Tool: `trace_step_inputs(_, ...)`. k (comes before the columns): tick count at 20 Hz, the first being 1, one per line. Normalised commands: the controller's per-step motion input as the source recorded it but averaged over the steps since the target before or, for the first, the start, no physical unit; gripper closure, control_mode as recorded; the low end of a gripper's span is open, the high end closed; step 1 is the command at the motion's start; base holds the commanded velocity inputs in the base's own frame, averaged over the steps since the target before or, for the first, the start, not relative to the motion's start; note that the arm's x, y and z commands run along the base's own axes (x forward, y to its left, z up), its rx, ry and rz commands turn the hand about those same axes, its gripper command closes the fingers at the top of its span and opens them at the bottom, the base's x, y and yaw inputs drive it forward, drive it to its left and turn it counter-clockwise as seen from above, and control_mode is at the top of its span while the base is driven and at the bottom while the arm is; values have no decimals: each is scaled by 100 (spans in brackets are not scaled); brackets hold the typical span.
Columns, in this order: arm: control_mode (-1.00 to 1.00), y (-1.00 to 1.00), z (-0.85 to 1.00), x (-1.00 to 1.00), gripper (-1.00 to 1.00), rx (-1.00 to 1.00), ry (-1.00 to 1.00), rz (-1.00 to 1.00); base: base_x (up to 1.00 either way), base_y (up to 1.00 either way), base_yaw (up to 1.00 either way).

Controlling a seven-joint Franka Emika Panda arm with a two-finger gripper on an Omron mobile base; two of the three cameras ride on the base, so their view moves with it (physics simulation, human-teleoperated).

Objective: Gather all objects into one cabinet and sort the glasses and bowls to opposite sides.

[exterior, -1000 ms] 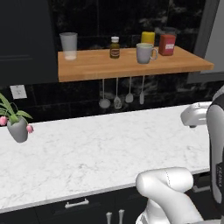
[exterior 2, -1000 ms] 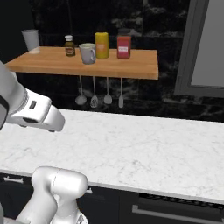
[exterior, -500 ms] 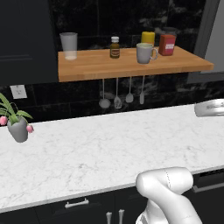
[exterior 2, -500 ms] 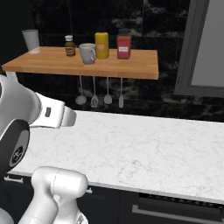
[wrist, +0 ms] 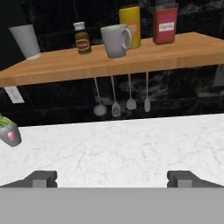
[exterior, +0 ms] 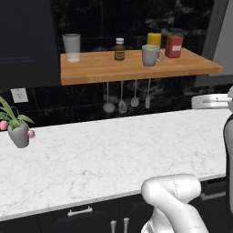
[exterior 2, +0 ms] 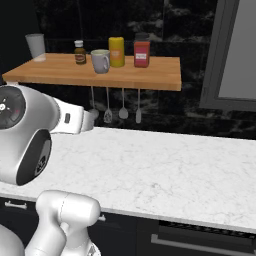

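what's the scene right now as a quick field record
shelf: wooden shelf on the dark wall
on shelf, left to right: clear glass, brown bottle, grey mug, yellow can, red box
under shelf: four hanging utensils
counter: white marble counter, plant pot at its left end
claw: claw open, holding nothing, facing the shelf

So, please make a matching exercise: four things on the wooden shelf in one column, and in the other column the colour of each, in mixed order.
Things:
1. mug
2. canister
3. box
4. small bottle

Colours:
a. red
b. brown, with a pale cap
c. pale grey
d. yellow

Pairs: 1-c, 2-d, 3-a, 4-b
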Motion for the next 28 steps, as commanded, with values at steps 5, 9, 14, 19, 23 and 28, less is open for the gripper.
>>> trace_step_inputs(5, -100, 1, 0, 48, -100, 0, 0, 1, 0, 0, 0)
trace_step_inputs(9, -100, 0, 2, 31, -100, 0, -6, 1, 0, 0, 0)
trace_step_inputs(14, -100, 2, 24, -14, -100, -3, -27, 0, 0, 0, 0)
trace_step_inputs(19, -100, 0, 39, -4, -100, -1, -21, 0, 0, 0, 0)
trace_step_inputs(23, -100, -3, 60, 0, -100, 0, -2, 0, 0, 0, 0)
trace_step_inputs(28, -100, -1, 40, 7, -100, 0, 0, 0, 0, 0, 0)
